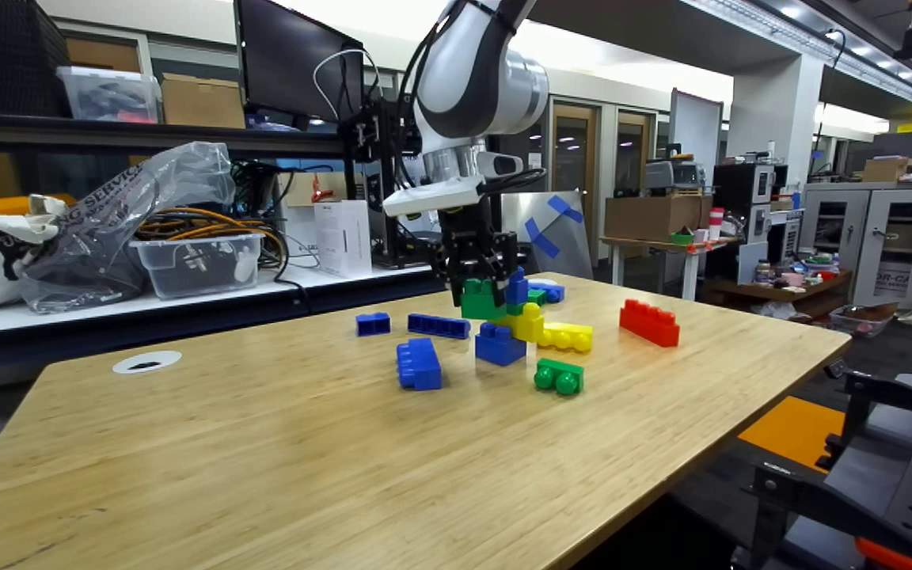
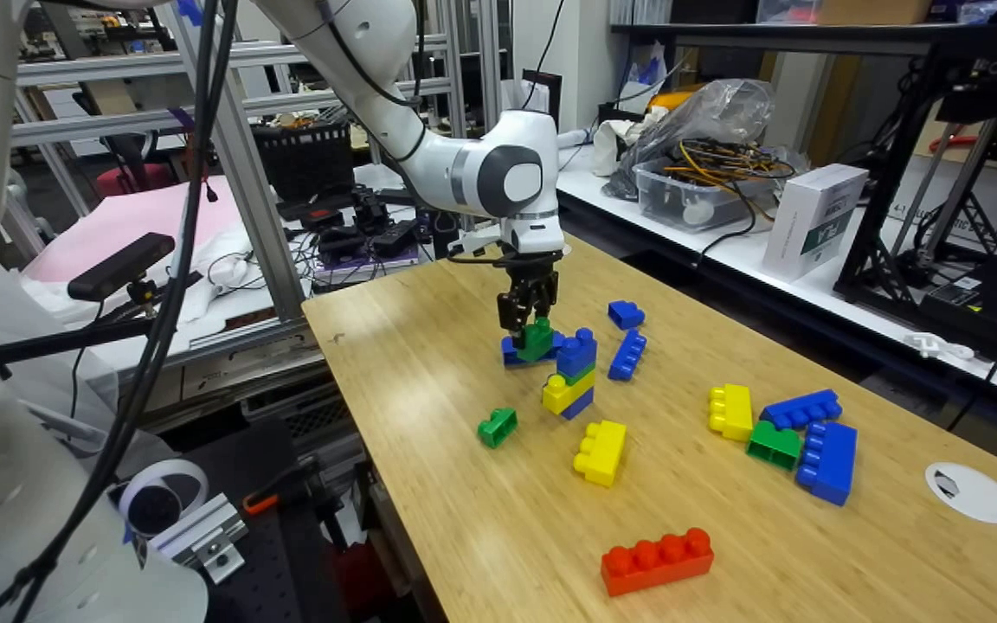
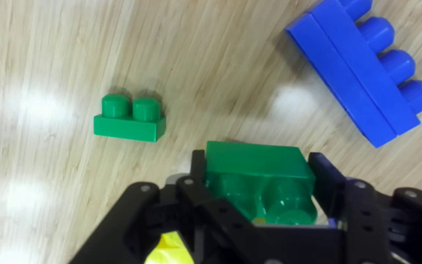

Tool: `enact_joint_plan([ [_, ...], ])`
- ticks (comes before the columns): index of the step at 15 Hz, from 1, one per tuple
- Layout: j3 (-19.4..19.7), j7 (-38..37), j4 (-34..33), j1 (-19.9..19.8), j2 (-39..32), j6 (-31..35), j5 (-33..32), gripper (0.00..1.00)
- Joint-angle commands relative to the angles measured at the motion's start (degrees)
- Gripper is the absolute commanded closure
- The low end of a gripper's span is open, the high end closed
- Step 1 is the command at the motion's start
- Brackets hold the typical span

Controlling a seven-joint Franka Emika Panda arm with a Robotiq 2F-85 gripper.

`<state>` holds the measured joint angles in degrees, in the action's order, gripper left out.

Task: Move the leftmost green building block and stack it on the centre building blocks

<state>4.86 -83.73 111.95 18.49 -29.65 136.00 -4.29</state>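
The green building block (image 1: 481,301) is between the fingers of my gripper (image 3: 256,172), which is shut on it. It also shows in an exterior view (image 2: 537,341) and fills the jaws in the wrist view, studs toward the palm. It is held above the table. The centre tower (image 2: 576,374) has a blue top brick over green, yellow and blue ones; it also shows in an exterior view (image 1: 516,288). The held block is close beside the tower's upper part; whether they touch cannot be told. In the wrist view the tower is mostly hidden by the gripper.
Another green brick (image 2: 498,427) lies near the tower, also in the wrist view (image 3: 130,126). A long blue brick (image 1: 419,365) lies beside the tower. A flat yellow brick (image 2: 601,452) and a red brick (image 2: 657,562) lie farther off. Small blue bricks (image 2: 628,354) are nearby.
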Motion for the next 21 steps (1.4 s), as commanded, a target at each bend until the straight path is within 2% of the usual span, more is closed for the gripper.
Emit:
enact_joint_plan([
  [1, 0.17, -2.93, 3.02, -0.77, 1.62, 2.64, -1.74, 0.55],
  [8, 2.50, -5.40, 3.56, -1.02, 0.60, 7.05, -5.41, 0.55],
  [16, 2.77, -5.84, 2.90, -0.79, -0.12, 8.83, -6.53, 0.55],
  [21, 2.69, -4.08, 1.37, -1.89, -3.14, 9.66, -5.71, 0.55],
])
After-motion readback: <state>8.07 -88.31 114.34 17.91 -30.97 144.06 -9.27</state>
